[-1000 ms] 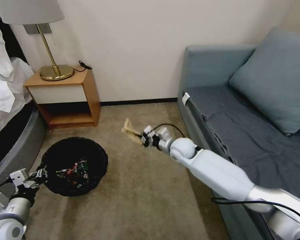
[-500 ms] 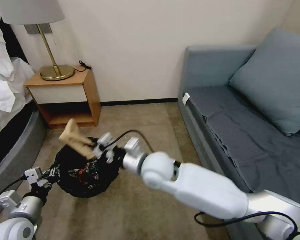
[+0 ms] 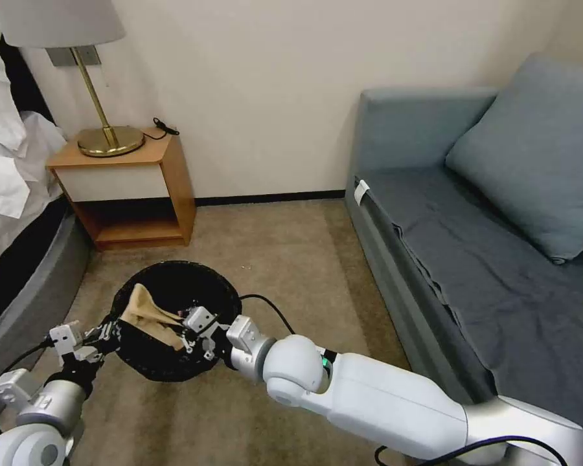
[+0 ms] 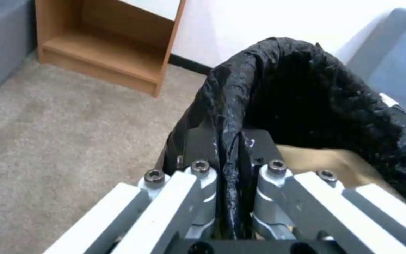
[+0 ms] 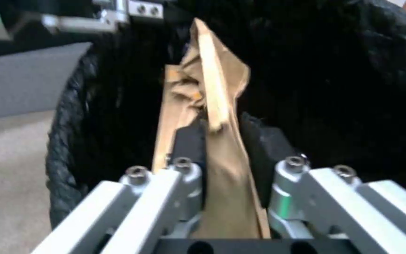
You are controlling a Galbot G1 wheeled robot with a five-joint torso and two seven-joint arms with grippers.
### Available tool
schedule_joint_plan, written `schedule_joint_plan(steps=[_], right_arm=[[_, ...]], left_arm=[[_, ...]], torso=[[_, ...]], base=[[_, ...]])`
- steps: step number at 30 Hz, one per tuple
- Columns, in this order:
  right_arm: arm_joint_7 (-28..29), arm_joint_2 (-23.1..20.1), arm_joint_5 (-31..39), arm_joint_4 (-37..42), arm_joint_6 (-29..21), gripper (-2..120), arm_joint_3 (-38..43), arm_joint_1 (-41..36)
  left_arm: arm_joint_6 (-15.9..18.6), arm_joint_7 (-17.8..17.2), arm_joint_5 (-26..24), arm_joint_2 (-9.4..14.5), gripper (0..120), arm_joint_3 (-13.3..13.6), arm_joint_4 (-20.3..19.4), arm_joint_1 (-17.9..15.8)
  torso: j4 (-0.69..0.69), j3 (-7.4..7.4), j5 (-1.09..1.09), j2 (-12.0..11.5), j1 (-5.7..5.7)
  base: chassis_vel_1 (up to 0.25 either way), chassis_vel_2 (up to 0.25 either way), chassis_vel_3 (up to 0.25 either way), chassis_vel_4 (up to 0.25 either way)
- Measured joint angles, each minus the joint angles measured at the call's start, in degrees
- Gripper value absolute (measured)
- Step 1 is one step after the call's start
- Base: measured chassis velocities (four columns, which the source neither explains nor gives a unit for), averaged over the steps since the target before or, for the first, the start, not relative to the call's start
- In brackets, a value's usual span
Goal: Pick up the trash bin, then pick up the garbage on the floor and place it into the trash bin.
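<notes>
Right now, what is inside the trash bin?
The tan paper, being let go by the right gripper, lies within the trash bin, whose rim the left gripper pinches. Paper and black liner cover anything deeper.

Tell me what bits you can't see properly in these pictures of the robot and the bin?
- Inside the trash bin: head view, too dark, and the tan paper covers part.
- Left pincer tips: left wrist view, buried in the black bag rim.
- The paper's lower end: right wrist view, hidden between the right pincer and its body.
- Lamp top: cut off by the head view's edge.
</notes>
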Motion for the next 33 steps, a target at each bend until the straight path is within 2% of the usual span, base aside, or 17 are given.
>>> schedule_joint_plan(steps=[5, 6, 10, 11, 13, 14, 17, 20, 23, 25, 33], right_arm=[[1.0, -1.7, -0.2, 2.0, -1.5, 41, 1.2, -0.7], [1.0, -1.7, -0.2, 2.0, -1.5, 41, 1.2, -0.7], [2.1, -3.2, -0.3, 4.4, -1.5, 61, 3.6, -1.8], [2.1, -3.2, -0.3, 4.4, -1.5, 61, 3.6, -1.8], [2.5, -4.5, -0.5, 5.9, -0.7, 67, 5.4, -2.5], [2.7, -6.2, -0.9, 7.7, 0.0, 76, 7.8, -3.4], [2.8, -8.0, -1.5, 9.5, 0.7, 83, 10.6, -4.4], [2.9, -11.9, -2.5, 13.6, 1.8, 97, 17.5, -7.9], [3.1, -13.3, -3.2, 15.1, 2.5, 98, 20.2, -9.9], [4.0, -15.5, -4.6, 17.8, 4.1, 100, 26.1, -15.5], [4.0, -15.5, -6.8, 21.6, 5.3, 100, 35.9, -25.6]], left_arm=[[0.2, 0.0, -0.1, 0.4, 5, 0.1, -0.2, -0.1], [0.2, 0.0, -0.1, 0.4, 5, 0.1, -0.2, -0.1], [0.4, -0.2, -0.2, 0.6, 5, 0.2, -0.3, -0.2], [0.4, -0.2, -0.2, 0.6, 5, 0.2, -0.3, -0.2], [0.9, -1.2, -0.7, 0.6, 5, 0.5, -0.3, -0.2], [1.4, -2.6, -1.9, 0.5, 5, 0.7, -0.1, -0.4], [1.9, -3.6, -3.2, 0.3, 5, 0.9, 0.4, -0.5], [2.5, -5.4, -5.3, -0.1, 5, 1.4, 1.9, -0.9], [2.7, -6.0, -6.2, -0.2, 5, 1.8, 2.4, -1.2], [3.1, -6.8, -7.5, -0.7, 5, 2.7, 4.0, -1.9], [3.9, -8.8, -8.3, -1.7, 5, 4.6, 7.4, -2.8]], torso=[[0.0, 0.0, 0.0, 0.0, 0.0], [0.0, 0.0, 0.0, 0.0, 0.0], [0.0, 0.0, 0.0, 0.0, 0.0], [0.0, 0.0, 0.0, 0.0, 0.0], [0.0, 0.0, 0.0, 0.0, 0.0], [0.0, 0.0, 0.01, 0.0, 0.0], [0.0, 0.0, 0.01, 0.0, 0.0], [-0.01, 0.0, 0.0, 0.0, 0.0], [-0.01, 0.0, 0.01, 0.0, 0.0], [0.0, 0.0, 0.01, 0.0, 0.0], [0.0, 0.0, 0.0, 0.0, 0.0]], base=[[0.0, 0.0, 0.0, 0.0], [0.0, 0.0, 0.0, 0.0], [0.0, 0.0, 0.0, 0.0], [0.0, 0.0, 0.0, 0.0], [0.0, 0.0, 0.0, 0.0], [0.0, 0.0, 0.0, 0.0], [0.0, 0.0, 0.0, 0.0], [0.0, 0.0, 0.0, 0.0], [0.0, 0.0, 0.0, 0.0], [0.0, 0.0, 0.0, 0.0], [0.0, 0.0, 0.0, 0.0]])
